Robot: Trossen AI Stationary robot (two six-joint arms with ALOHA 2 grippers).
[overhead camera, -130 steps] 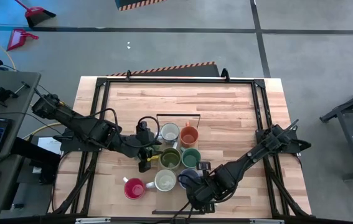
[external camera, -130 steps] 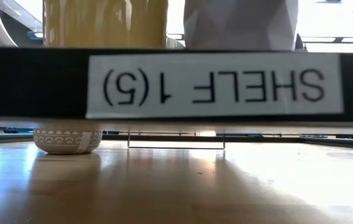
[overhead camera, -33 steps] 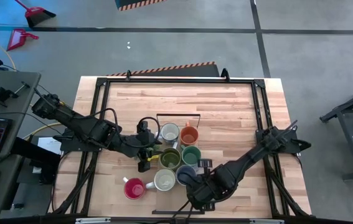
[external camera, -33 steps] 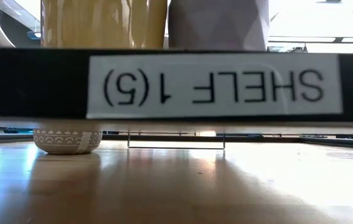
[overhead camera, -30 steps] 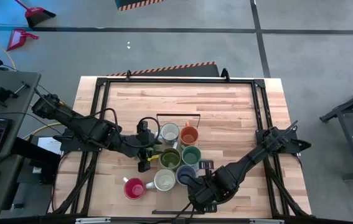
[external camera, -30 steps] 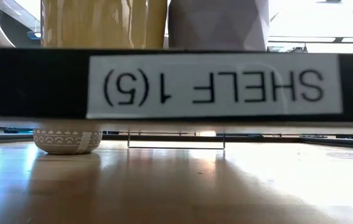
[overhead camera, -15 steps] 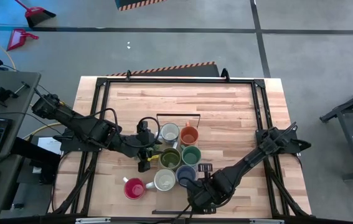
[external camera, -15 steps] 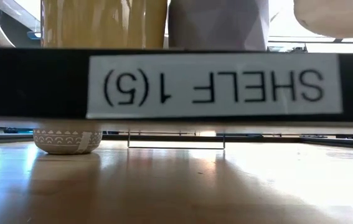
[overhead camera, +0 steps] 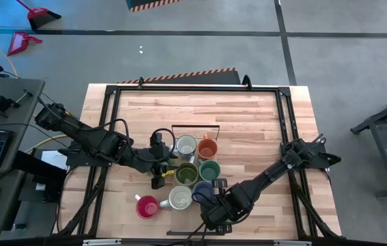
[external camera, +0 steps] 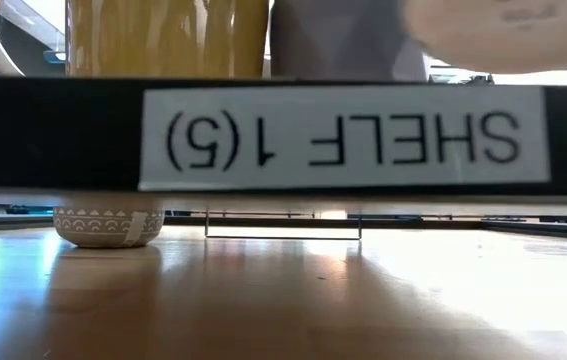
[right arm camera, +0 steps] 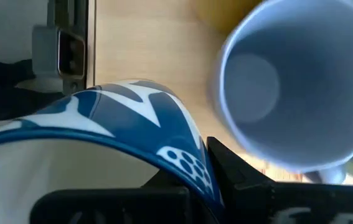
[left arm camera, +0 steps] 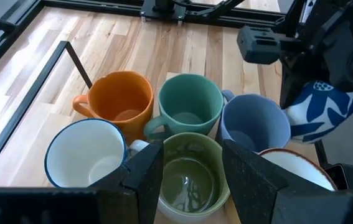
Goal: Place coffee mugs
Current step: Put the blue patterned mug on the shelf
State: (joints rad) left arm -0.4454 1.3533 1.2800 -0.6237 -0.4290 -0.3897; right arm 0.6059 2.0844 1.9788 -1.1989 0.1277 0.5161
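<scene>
High view: right gripper (overhead camera: 210, 208) lowered slightly near table (overhead camera: 248, 116) front edge over last second, carrying blue-white patterned mug (left arm camera: 323, 107); placement beside blue-grey mug (overhead camera: 205, 193) judged imminent.

Low view: pale mug base newly seen above shelf label (external camera: 343, 137).

Left wrist view: left gripper (left arm camera: 188, 163) spread astride olive mug (left arm camera: 192, 177).

Right wrist view: patterned mug pinched at rim, blue-grey mug just beyond.

Low view: black shelf label bar (external camera: 283, 140) hid most of the mugs; only their bottoms showed above it. Right tool's fingers were partly hidden behind the blue-and-white patterned mug (right arm camera: 101, 143), itself cropped and blurred.
</scene>
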